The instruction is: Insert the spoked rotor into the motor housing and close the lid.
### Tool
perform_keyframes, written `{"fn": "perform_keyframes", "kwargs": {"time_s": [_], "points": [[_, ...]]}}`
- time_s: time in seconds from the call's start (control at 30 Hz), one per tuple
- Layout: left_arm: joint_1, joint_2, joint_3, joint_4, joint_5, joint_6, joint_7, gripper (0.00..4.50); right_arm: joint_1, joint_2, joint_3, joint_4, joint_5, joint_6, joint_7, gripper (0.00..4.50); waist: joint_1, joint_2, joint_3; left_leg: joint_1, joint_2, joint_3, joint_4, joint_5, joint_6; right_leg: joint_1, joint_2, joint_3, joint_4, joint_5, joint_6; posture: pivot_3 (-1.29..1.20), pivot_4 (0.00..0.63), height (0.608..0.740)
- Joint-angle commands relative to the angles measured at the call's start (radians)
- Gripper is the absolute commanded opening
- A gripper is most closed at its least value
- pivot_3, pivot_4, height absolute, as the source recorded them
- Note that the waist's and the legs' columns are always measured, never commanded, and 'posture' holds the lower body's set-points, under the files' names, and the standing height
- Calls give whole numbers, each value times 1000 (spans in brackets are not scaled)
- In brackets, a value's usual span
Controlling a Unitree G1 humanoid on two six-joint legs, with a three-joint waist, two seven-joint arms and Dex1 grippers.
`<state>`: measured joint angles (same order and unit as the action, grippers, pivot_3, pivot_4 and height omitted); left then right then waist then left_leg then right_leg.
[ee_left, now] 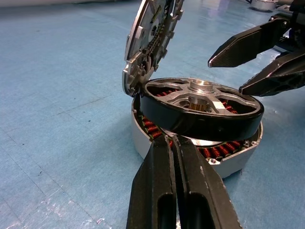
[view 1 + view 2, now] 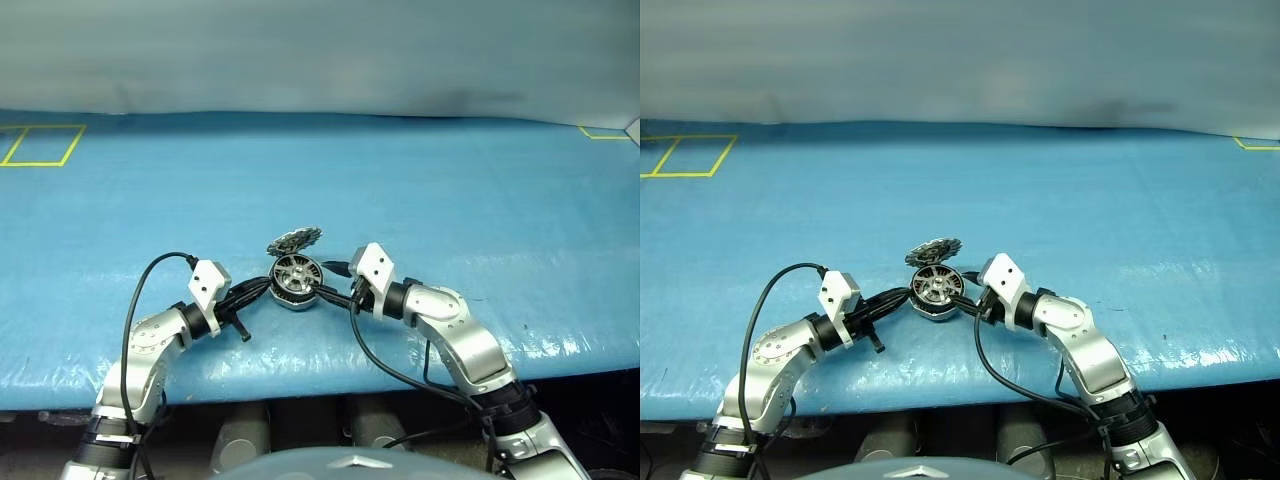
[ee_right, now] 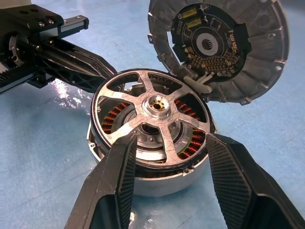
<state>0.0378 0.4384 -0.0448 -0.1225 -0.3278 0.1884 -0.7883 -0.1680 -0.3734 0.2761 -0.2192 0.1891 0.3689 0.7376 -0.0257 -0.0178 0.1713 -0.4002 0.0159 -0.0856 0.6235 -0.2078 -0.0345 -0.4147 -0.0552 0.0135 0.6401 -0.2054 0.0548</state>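
Left fingers (image 1: 178,157) closed, empty | right fingers (image 3: 125,157) apart astride spoked rotor (image 3: 151,117) | rotor tilted

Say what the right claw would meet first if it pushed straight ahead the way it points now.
Probably the spoked rotor sitting tilted in the motor housing: the open right claw straddles its near rim, so the rotor would enter the gap. Beyond it stands the raised lid.

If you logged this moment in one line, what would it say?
rotor: tilted in housing, not seated | lid: open, upright | left claw: shut, at rotor rim | right claw: open, astride rotor
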Motion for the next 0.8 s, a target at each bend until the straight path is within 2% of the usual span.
{"fn": "perform_keyframes", "kwargs": {"time_s": [0.03, 0.17, 0.33, 0.43, 0.6, 0.63, 0.8], "points": [[5, 5, 3, -25, -13, 4, -11, 81, 5, 7, -33, -65, 61, -20, 24, 2438, 0, 0, 0, 0, 0, 0, 0, 0, 0, 0, 0, 0, 0, 0, 0, 0, 150, 740], [15, 14, 4, -33, -16, 15, -18, 81, -1, 22, -37, -75, 106, -9, 37, 2438, 0, 0, 0, 0, 0, 0, 0, 0, 0, 0, 0, 0, 0, 0, 0, 0, 150, 740], [26, 12, 7, -39, -17, 12, -14, 81, -29, 56, -9, -19, 72, -24, 13, 2438, -1, 0, 0, 0, 0, 0, 1, 0, 0, 0, 0, 0, 1, 0, 0, 0, 150, 740], [29, 12, 12, -43, -17, 10, -12, 81, -50, 82, -4, 25, 57, -37, 0, 1878, -1, 0, 0, 0, 0, 0, 1, 0, 0, 0, 0, 0, 1, 0, 0, 0, 150, 740], [35, 16, 18, -50, -16, 9, -9, 81, -75, 103, 16, 67, 34, -58, -4, 234, -1, 0, 0, 0, 0, 0, 1, 0, 0, 0, 0, 0, 1, 0, 0, 0, 150, 740], [37, 16, 20, -51, -15, 9, -8, 81, -79, 107, 20, 73, 32, -62, -2, 18, -1, 0, 0, 0, 0, 0, 1, 0, 0, 0, 0, 0, 1, 0, 0, 0, 150, 740], [38, 13, 22, -50, -10, 3, -3, 81, -86, 111, 31, 93, 11, -78, -3, 18, -1, 0, 0, 0, 0, 0, 2, 0, 0, 0, 0, 0, 2, 0, 0, 0, 150, 740]]}}
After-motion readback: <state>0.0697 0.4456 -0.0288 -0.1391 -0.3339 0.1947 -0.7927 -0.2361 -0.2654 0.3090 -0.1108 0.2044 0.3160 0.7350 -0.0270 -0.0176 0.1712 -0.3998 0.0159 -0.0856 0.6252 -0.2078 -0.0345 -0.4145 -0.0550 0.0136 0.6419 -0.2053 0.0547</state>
